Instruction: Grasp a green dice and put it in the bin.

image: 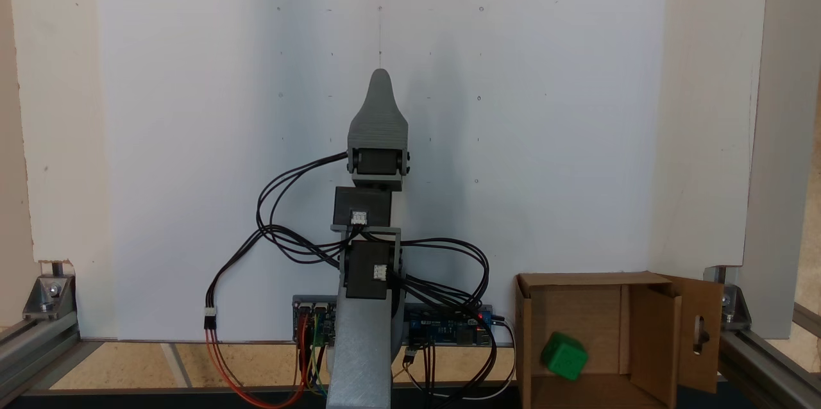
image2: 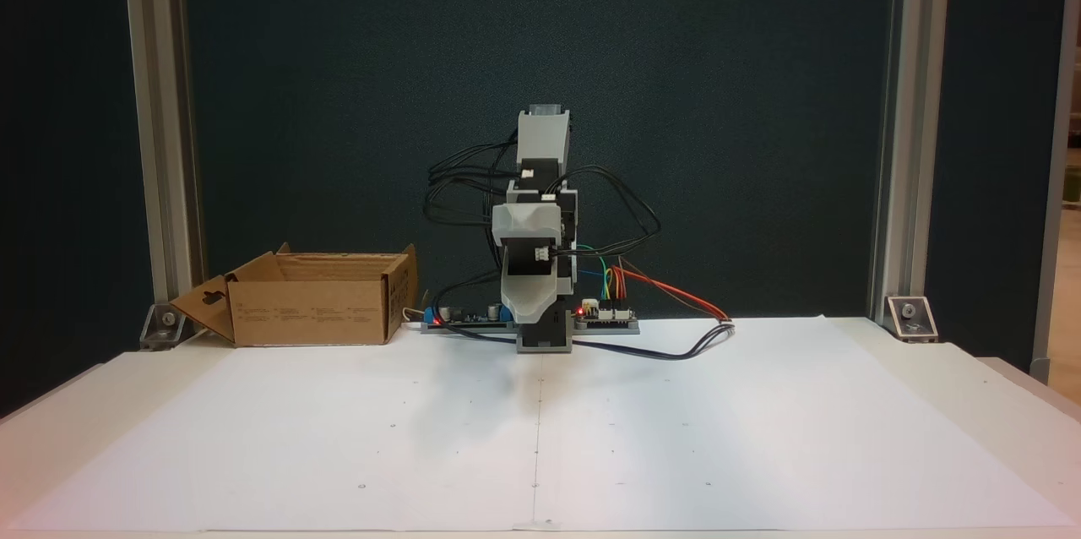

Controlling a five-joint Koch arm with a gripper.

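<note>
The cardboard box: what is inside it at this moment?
Inside the cardboard box, seen from above, lies one green dice on the floor. A folded inner flap covers part of the floor, so that part stays unknown.

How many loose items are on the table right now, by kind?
Small bright green plastic dice, inside the box: 1
Brown corrugated cardboard box with open flaps: 1
Total: 2

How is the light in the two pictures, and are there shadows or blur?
In a fixed view from above, even light, a soft grey shadow beside the arm; the green dice looks sharp. In a fixed view from the front, dark backdrop, bright paper, faint shadow before the base.
</note>
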